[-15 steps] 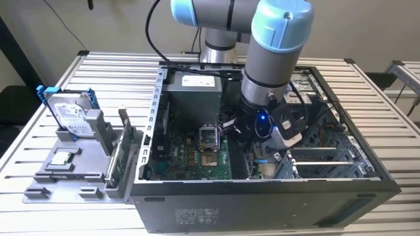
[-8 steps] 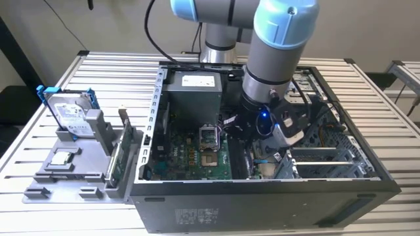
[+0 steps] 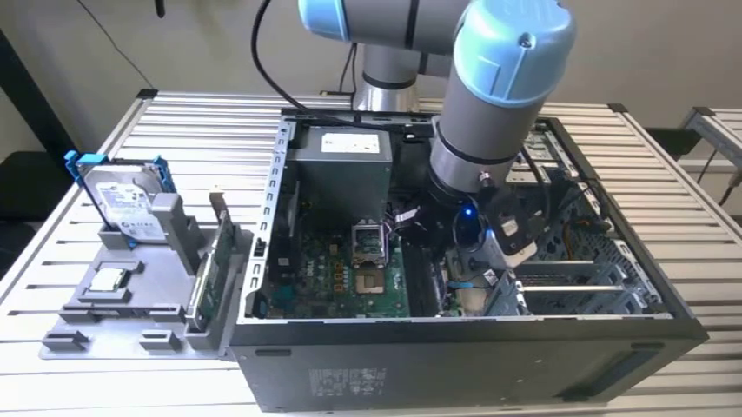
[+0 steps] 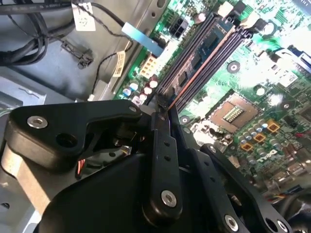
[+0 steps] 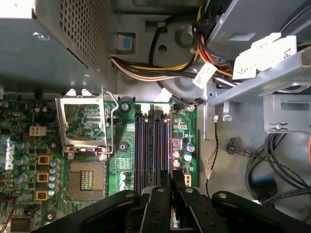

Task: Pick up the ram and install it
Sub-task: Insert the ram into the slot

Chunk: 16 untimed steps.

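Observation:
The ram (image 4: 206, 46) is a long dark stick with black chips. It stands on edge along the memory slots (image 5: 150, 145) of the green motherboard (image 3: 347, 278), inside the open computer case (image 3: 464, 347). My gripper (image 4: 163, 109) is down in the case over those slots, its black fingers (image 4: 160, 145) closed on the near end of the stick. In the first wrist view the gripper (image 5: 170, 191) sits right above the slot nearest the board's edge. In the exterior view the gripper (image 3: 461, 261) is low between the motherboard and the drive cage.
The processor socket (image 5: 87, 179) lies beside the slots. The power supply box (image 3: 342, 174) and cable bundles (image 5: 146, 73) crowd the case's far end. On the exterior view's left, a grey holder (image 3: 128, 304) carries a silver hard drive (image 3: 122, 204) and a green card (image 3: 207, 269).

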Each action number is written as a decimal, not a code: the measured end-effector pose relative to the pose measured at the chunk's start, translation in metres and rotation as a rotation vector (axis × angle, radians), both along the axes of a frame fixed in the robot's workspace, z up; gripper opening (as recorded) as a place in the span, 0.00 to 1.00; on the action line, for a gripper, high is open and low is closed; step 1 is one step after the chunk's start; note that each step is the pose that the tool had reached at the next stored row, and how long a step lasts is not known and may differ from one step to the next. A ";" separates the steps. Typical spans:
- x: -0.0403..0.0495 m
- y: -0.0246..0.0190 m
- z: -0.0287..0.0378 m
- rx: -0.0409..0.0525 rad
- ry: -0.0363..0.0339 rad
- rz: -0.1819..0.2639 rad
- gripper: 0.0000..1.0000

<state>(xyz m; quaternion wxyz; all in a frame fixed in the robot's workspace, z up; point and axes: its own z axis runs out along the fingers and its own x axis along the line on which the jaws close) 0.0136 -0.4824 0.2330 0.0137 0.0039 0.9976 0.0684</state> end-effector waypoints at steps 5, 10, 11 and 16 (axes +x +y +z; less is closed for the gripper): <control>0.0001 -0.0015 -0.0029 0.0161 0.0021 -0.002 0.15; 0.0000 -0.0044 -0.0057 0.0170 0.0046 -0.006 0.15; 0.0000 -0.0048 -0.0060 0.0177 0.0052 -0.006 0.15; -0.0002 -0.0071 -0.0068 0.0231 0.0075 -0.010 0.15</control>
